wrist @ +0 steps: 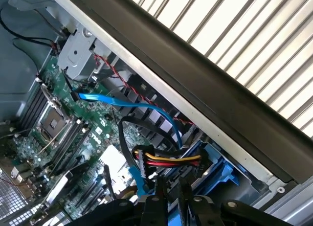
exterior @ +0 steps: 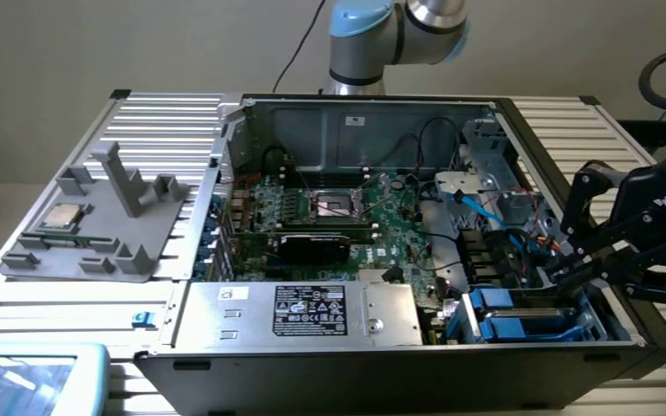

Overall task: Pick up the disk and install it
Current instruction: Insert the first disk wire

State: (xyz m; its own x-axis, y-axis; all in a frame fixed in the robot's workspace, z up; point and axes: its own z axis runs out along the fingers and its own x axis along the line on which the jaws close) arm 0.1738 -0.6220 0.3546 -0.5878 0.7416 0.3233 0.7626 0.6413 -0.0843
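Observation:
The disk, held in its bright blue carrier frame, lies in the drive bay at the front corner of the open computer case, on the exterior view's right. My gripper hangs just above that bay, reaching in over the case's side wall. In the wrist view the blue carrier sits directly beyond my gripper. Its two thin fingers stand a narrow gap apart, and something thin seems clamped between them.
A connector with red, yellow and black wires and a blue flat cable lie close to the fingers. The case side wall runs alongside. A grey labelled power-supply box, the motherboard and a grey fixture holding a processor chip are nearby.

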